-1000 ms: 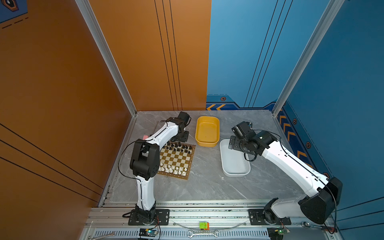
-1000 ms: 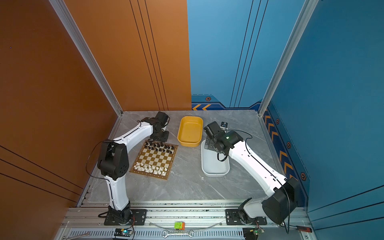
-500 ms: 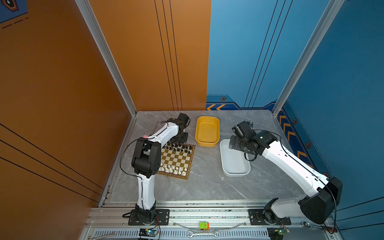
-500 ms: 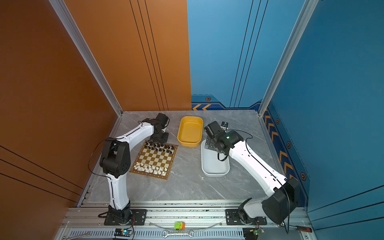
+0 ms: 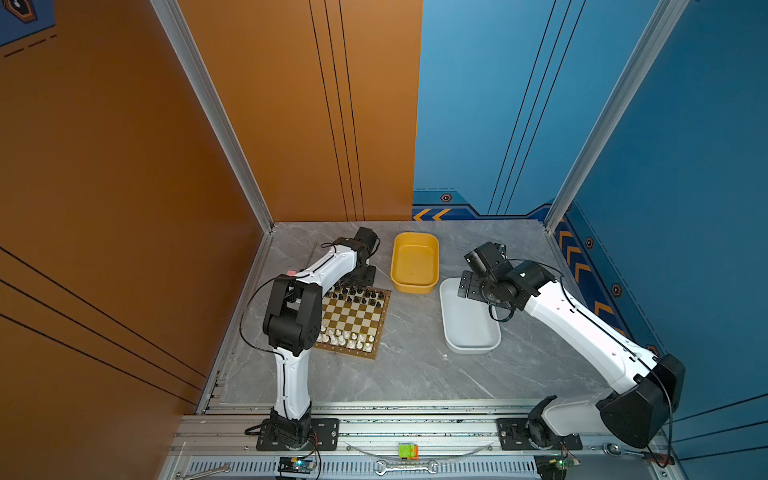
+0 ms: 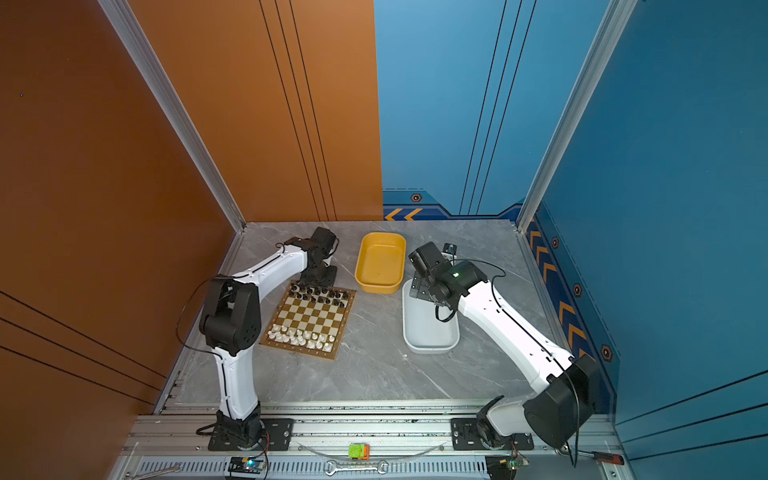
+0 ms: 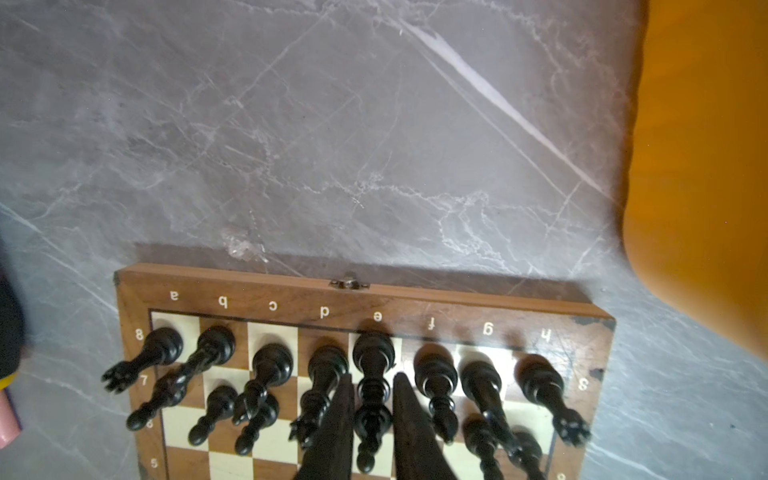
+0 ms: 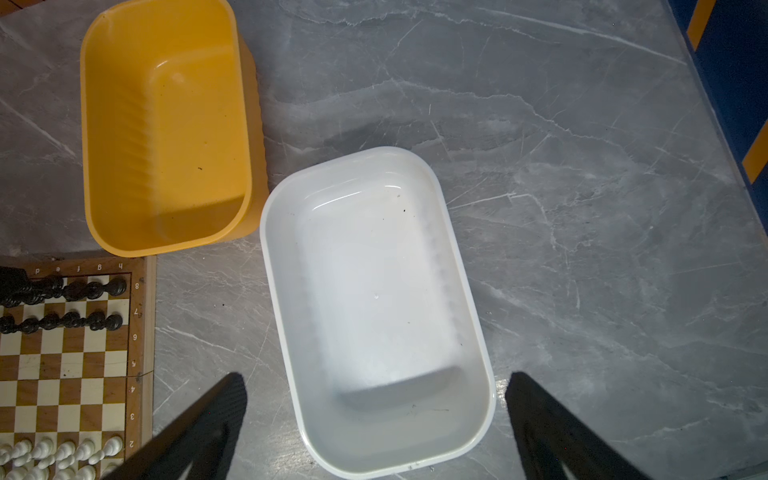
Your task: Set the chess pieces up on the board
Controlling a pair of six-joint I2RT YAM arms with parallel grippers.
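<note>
Two robot arms: the left arm (image 5: 291,374) and right arm (image 5: 582,328) have smooth white shells between bulky black joints. Thin black cables (image 5: 242,318) loop alongside. Black screwed base plates (image 5: 326,432) show at lower frame. A green light (image 6: 456,274) glows on the right wrist. The left tool (image 7: 372,376) has dark tapered fingers (image 7: 332,432).

You'll find the chessboard (image 5: 352,318) on the table (image 5: 407,374), left of centre. The far chess pieces (image 5: 358,293) stand in two rows along its back edge, the near chess pieces (image 5: 347,338) in two rows along its front edge. The far tub (image 5: 414,286) sits just right of the board's back corner. The near tub (image 5: 471,347) lies just beside it, further right and forward.
</note>
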